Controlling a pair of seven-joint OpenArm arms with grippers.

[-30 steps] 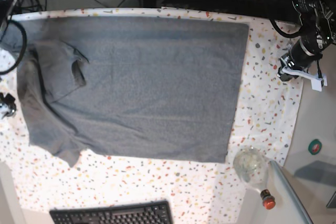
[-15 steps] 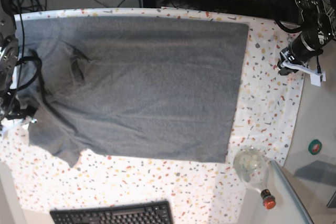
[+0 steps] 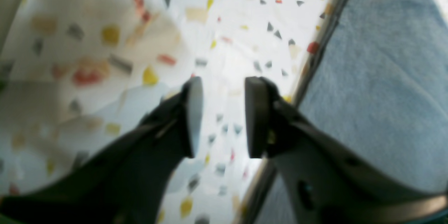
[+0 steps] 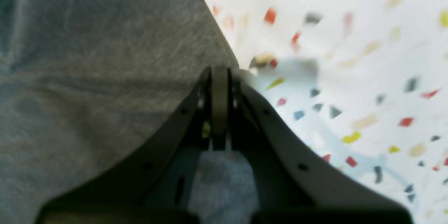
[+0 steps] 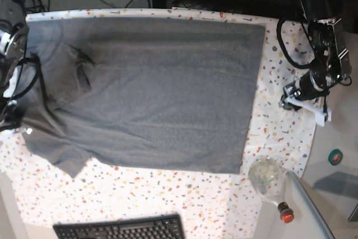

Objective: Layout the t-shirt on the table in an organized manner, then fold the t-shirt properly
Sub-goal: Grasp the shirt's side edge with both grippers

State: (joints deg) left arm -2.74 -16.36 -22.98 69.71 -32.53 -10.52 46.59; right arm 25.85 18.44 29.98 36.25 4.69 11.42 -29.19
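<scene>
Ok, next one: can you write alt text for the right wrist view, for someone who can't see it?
Close-up from the right arm: the dark right gripper, shut, is pressed at the edge of the heather-grey t-shirt, which fills the left side. The white table, with red, yellow and grey flecks, fills the right side, slightly blurred.

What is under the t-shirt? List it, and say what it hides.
The t-shirt lies spread on the speckled table, whose cloth shows around it. Whatever lies beneath the fabric is covered and cannot be seen.
</scene>
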